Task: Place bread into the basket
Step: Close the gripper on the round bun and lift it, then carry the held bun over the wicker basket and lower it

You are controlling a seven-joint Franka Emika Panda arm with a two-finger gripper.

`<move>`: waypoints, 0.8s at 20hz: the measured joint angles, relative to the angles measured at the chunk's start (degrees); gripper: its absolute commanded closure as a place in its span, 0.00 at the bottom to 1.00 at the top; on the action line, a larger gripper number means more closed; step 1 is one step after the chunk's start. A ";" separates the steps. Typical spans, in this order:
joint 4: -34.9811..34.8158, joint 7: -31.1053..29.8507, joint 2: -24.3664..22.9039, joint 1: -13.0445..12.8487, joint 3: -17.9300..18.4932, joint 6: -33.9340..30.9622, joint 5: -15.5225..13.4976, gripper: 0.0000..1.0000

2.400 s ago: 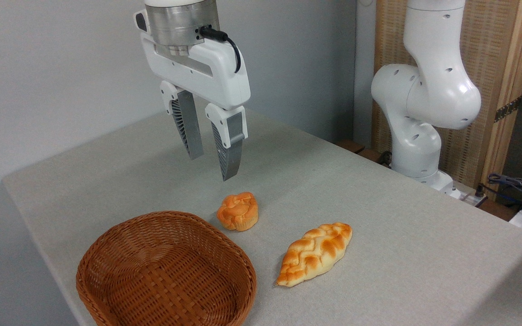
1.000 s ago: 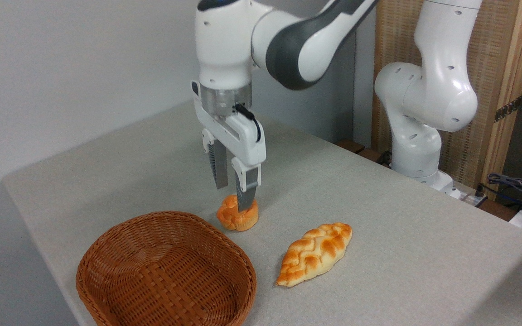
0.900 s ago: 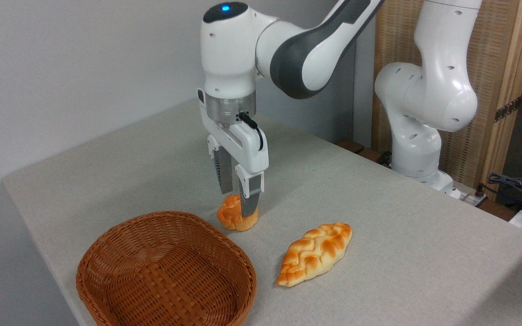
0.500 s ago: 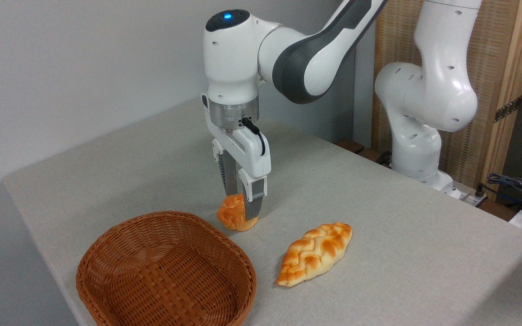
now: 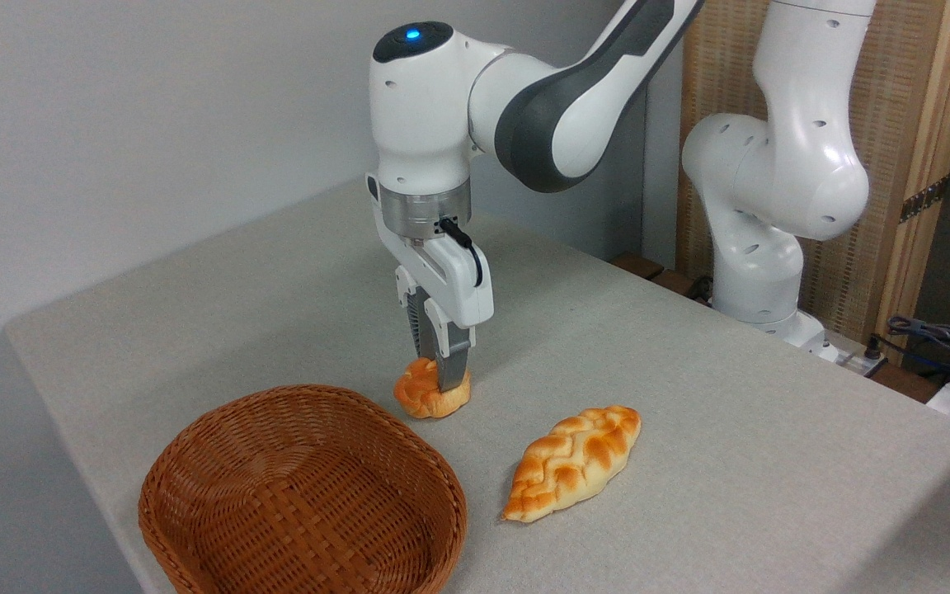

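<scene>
Bread (image 5: pixel 425 398), a small round orange bun with a knotted top, sits on the grey table (image 5: pixel 689 396), just behind and to the right of the basket's far rim and not inside it. It appears squashed and lower at the middle, where the fingers press in.

Gripper (image 5: pixel 439 378) points straight down over the bun. Its two grey fingers (image 5: pixel 450 367) are drawn close together, with only a narrow gap visible, and they pinch the bun's top; the tips are sunk into the knot. The bun's base appears to rest on the table, though contact there cannot be confirmed.

Basket (image 5: pixel 219 445), reddish-brown woven wicker, shallow and oval, stands at the near left corner of the table, its interior showing only weave. Its rim lies near the bun but apart from it.

Braided loaf (image 5: pixel 574 460), longer and paler with browned ridges, lies flat on the table to the right of the basket, well clear of the gripper and apart from the bun.

Behind, the white arm (image 5: pixel 772 165) rises from its base at the table's far right edge, before a slatted wooden panel (image 5: pixel 895 124).
</scene>
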 measured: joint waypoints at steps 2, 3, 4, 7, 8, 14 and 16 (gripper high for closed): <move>0.37 0.00 -0.01 0.00 0.00 -0.24 0.00 0.68; 0.76 0.00 0.00 0.00 0.01 -0.88 0.00 0.69; 2.07 0.00 0.03 0.00 0.03 -3.28 0.00 0.69; 10.80 0.00 1.25 0.09 0.30 -14.31 0.00 0.68; 14.71 -0.01 2.30 0.11 0.76 -17.61 0.00 0.68; 33.20 0.01 11.72 0.18 4.09 -23.67 0.01 0.62; 37.88 0.01 15.54 0.17 4.14 -23.71 0.05 0.51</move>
